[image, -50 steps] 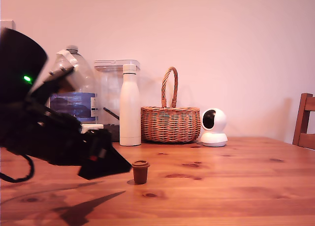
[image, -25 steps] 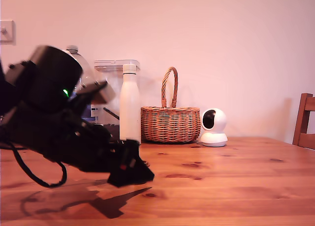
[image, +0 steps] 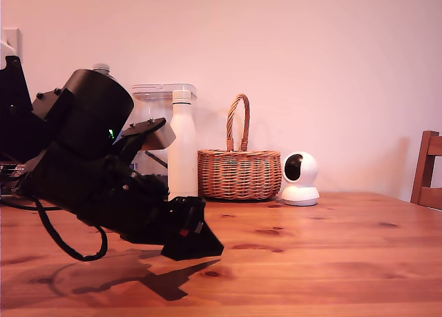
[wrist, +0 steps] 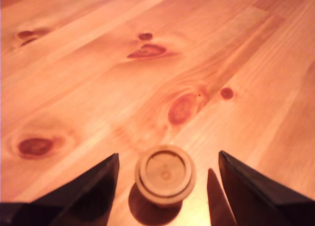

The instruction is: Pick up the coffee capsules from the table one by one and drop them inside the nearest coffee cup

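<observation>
In the wrist view we see our claw (wrist: 165, 179) spread open, its two dark fingers (wrist: 83, 194) flanking the brown capsule (wrist: 165, 175), touching neither. The capsule stands upright on the pine table (wrist: 98, 78). Farther off, at twelve o'clock, lies a dark knot (wrist: 147, 50).

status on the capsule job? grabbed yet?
Done: approach only; the gripper is low over the table. In hand: the wrist view shows the capsule upright between open fingers, gaps both sides, not grasped. Left: close, lift, drop it in the coffee cup, which neither view shows.
</observation>
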`<state>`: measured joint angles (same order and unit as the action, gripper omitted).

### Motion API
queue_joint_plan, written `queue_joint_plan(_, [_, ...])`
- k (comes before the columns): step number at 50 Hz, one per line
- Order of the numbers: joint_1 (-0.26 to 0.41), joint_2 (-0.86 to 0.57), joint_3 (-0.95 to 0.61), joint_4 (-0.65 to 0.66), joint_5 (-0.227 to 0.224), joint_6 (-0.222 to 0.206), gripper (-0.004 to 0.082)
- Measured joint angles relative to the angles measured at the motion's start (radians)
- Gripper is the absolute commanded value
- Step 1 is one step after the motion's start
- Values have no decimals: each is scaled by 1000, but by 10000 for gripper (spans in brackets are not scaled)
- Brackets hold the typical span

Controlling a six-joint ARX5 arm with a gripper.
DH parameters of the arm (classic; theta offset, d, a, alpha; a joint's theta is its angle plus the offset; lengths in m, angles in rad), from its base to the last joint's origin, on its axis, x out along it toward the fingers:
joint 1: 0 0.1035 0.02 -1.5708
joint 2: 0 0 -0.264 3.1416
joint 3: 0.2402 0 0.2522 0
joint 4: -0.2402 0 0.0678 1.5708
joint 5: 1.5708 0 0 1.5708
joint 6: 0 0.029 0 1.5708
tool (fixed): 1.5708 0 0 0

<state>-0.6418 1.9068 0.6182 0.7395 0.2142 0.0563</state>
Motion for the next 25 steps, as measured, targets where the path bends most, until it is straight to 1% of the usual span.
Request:
queue_joint_plan(8, [0, 0, 0, -6, 0, 0, 248])
queue_joint_plan(11, [0, 0, 0, -6, 0, 0, 217])
queue_joint_plan(18, [0, 0, 0, -6, 0, 0, 177])
queue_joint_plan(25, [0, 0, 0, -6, 0, 0, 173])
